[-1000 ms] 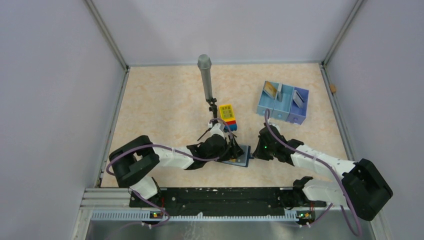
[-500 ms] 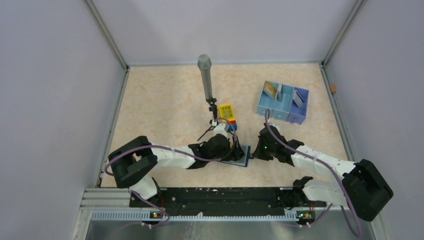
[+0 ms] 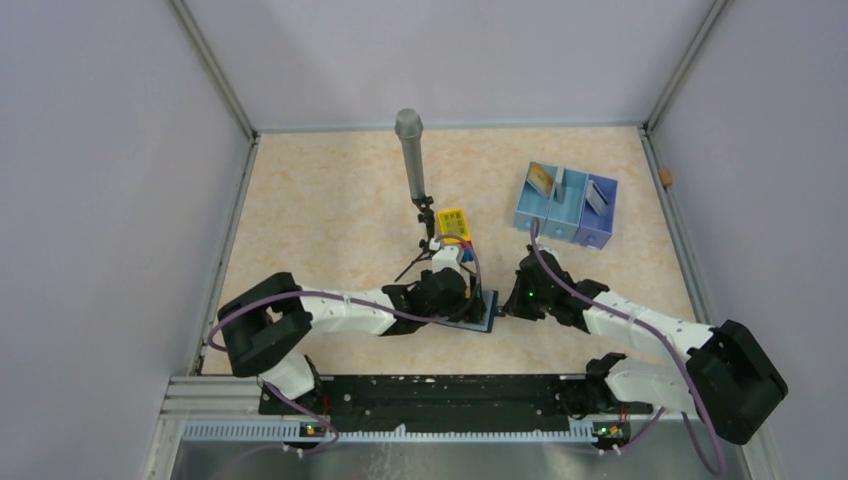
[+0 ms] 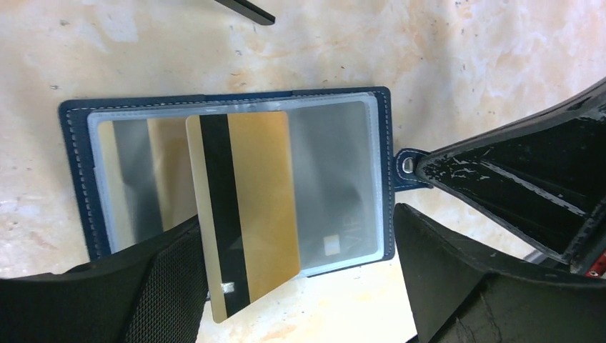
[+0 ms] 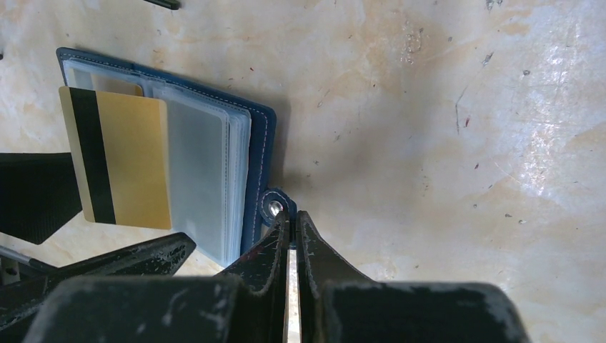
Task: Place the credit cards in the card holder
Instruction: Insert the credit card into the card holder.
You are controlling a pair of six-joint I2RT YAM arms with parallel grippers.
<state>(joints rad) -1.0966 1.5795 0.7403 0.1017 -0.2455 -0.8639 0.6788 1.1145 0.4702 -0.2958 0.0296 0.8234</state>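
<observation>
Gold card [image 4: 259,207] | black stripe | overhanging open card holder [image 4: 75,179] | lettering unreadable

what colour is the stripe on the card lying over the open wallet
Black: the stripe runs down a gold card. It shows best in the left wrist view.

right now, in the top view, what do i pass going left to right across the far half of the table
grey cylinder on its stand → yellow-topped block → pale blue tray → small tan thing by the right wall. The card holder is left out: it lies nearer and overlaps the block's span.
</observation>
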